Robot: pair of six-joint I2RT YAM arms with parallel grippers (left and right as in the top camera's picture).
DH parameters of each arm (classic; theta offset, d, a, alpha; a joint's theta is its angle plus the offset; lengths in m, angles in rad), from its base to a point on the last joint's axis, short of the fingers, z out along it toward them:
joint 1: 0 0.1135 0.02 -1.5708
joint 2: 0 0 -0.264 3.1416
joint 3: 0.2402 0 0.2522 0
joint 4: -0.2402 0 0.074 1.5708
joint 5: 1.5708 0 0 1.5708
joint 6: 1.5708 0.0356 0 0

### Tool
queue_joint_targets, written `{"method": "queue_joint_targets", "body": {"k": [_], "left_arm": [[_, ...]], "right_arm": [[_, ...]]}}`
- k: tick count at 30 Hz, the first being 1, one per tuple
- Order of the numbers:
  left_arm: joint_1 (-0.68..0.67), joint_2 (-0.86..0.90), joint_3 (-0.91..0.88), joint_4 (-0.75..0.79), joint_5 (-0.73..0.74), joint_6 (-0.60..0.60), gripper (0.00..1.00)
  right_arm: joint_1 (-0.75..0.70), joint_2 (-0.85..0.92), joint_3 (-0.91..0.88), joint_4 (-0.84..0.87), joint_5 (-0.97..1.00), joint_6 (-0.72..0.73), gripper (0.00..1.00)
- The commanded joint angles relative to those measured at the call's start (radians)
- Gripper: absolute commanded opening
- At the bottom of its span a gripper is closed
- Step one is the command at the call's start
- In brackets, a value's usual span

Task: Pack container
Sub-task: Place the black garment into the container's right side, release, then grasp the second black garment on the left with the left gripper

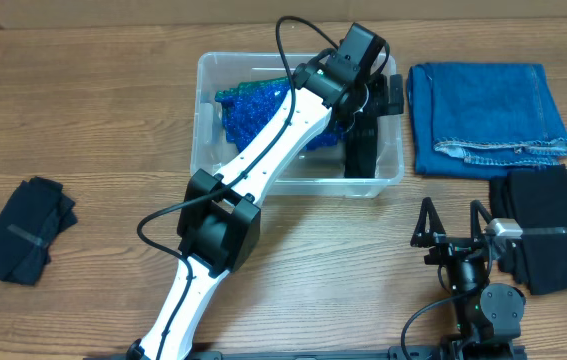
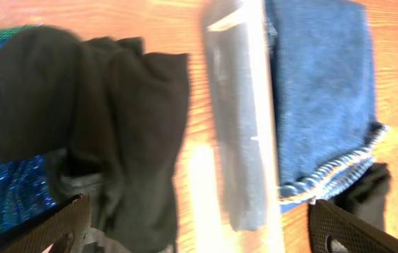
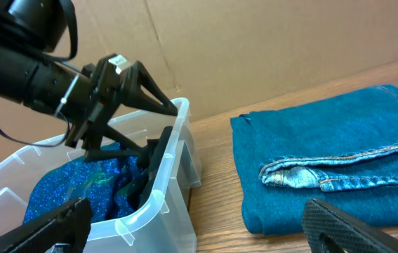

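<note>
The clear container stands at the table's far middle. It holds a blue glittery cloth and a black garment along its right wall. My left gripper is open and empty, just above the black garment inside the container's right end. The container wall runs between the open fingers. My right gripper is open and empty near the front edge, facing the container's corner. The left gripper's spread fingers also show in the right wrist view.
Folded blue jeans lie right of the container and also show in both wrist views. A folded black garment lies at the front right. Another black garment lies at the far left.
</note>
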Motion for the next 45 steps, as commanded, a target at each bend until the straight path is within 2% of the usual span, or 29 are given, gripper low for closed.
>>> {"method": "queue_joint_targets", "body": {"k": [1, 3, 9, 11, 15, 21, 23, 27, 29, 32, 36, 41, 45], "left_arm": [[0.002, -0.001, 0.130, -0.063, 0.042, 0.142, 1.00], [0.003, -0.001, 0.199, -0.149, 0.030, 0.259, 0.99], [0.056, -0.003, 0.415, -0.546, -0.206, 0.459, 1.00], [0.096, -0.008, 0.502, -0.689, -0.232, 0.468, 1.00], [0.186, -0.031, 0.655, -0.872, -0.234, 0.468, 1.00], [0.314, -0.180, 0.647, -0.872, -0.211, 0.529, 1.00], [0.346, -0.254, 0.591, -0.872, -0.245, 0.537, 1.00], [0.420, -0.475, 0.319, -0.872, -0.378, 0.510, 1.00], [0.528, -0.634, 0.058, -0.872, -0.427, 0.437, 1.00], [0.650, -0.714, -0.116, -0.870, -0.455, 0.355, 1.00], [0.789, -0.736, -0.299, -0.821, -0.458, 0.301, 1.00], [0.890, -0.736, -0.586, -0.642, -0.464, 0.246, 1.00], [1.004, -0.736, -0.804, -0.486, -0.468, 0.246, 1.00]], "right_arm": [[0.003, -0.008, -0.011, 0.006, -0.001, -0.003, 1.00], [0.003, -0.008, -0.011, 0.006, -0.001, -0.003, 1.00], [0.003, -0.008, -0.011, 0.006, -0.001, -0.003, 1.00], [0.003, -0.008, -0.011, 0.006, -0.001, -0.003, 1.00], [0.003, -0.008, -0.011, 0.006, -0.001, -0.003, 1.00], [0.003, -0.008, -0.011, 0.006, -0.001, -0.003, 1.00], [0.003, -0.008, -0.011, 0.006, -0.001, -0.003, 1.00], [0.003, -0.008, -0.011, 0.006, -0.001, -0.003, 1.00], [0.003, -0.008, -0.011, 0.006, -0.001, -0.003, 1.00], [0.003, -0.008, -0.011, 0.006, -0.001, -0.003, 1.00], [0.003, -0.008, -0.011, 0.006, -0.001, -0.003, 1.00], [0.003, -0.008, -0.011, 0.006, -0.001, -0.003, 1.00], [0.003, -0.008, -0.011, 0.007, -0.001, -0.003, 1.00]]}}
